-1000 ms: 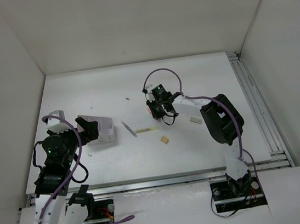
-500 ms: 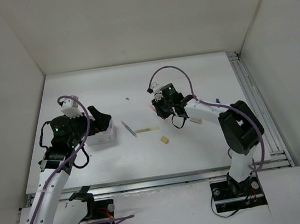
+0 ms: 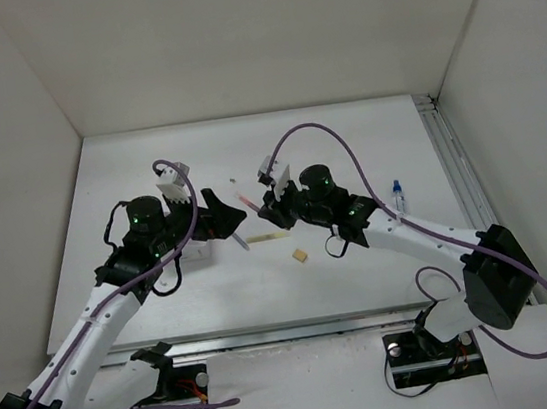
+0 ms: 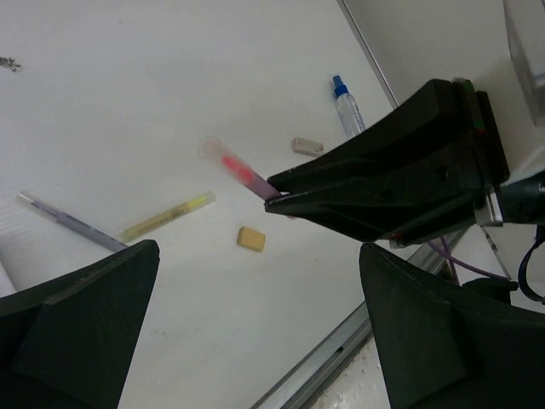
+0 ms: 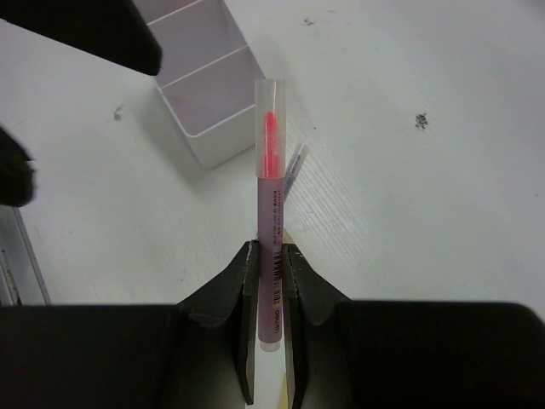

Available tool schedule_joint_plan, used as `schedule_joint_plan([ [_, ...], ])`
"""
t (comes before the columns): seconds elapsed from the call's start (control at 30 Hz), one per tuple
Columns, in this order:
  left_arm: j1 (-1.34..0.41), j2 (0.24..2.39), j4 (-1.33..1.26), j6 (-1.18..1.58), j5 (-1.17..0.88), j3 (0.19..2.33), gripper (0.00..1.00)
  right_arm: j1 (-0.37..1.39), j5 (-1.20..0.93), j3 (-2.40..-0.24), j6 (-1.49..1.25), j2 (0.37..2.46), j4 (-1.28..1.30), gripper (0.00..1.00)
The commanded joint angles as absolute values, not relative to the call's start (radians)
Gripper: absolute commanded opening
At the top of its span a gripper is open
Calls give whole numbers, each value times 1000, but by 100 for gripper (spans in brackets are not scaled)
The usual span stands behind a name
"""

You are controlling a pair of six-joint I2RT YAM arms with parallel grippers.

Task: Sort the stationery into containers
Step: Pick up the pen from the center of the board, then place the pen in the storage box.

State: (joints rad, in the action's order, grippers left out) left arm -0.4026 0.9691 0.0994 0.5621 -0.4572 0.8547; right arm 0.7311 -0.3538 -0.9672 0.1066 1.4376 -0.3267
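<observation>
R gripper (image 5: 270, 252): clamped on pink-red pen (image 5: 270, 162) | pen: in air, capped tip just short of L gripper's open jaws | L gripper (image 3: 217, 218): jaws wide apart, holding nothing, near box

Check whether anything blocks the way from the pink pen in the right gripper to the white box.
Partly. The open left gripper hangs between the right gripper with its pink pen and the box, its fingers just past the box's near end.
</observation>
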Motion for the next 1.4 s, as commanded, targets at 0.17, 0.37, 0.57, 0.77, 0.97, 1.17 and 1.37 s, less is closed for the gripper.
schedule_joint_plan([
  [0.17,-454,962,-58,621,-336,888,90,793,-391,-930,87,1290,-477,0],
  [0.37,-491,992,-84,630,-330,882,70,827,-367,-910,83,1264,-485,0],
  [0.57,-509,991,-100,620,-356,882,30,842,-305,-908,87,1262,-474,0],
  [0.77,-528,985,-114,615,-353,870,0,859,-267,-914,97,1276,-489,0],
  [0.97,-537,977,-140,617,-345,848,0,868,-255,-923,104,1278,-480,0],
  [1.17,-537,925,-143,614,-238,819,0,867,-212,-940,60,1276,-453,98],
  [1.37,-537,859,32,562,102,867,0,868,-141,-966,15,1258,-387,98],
])
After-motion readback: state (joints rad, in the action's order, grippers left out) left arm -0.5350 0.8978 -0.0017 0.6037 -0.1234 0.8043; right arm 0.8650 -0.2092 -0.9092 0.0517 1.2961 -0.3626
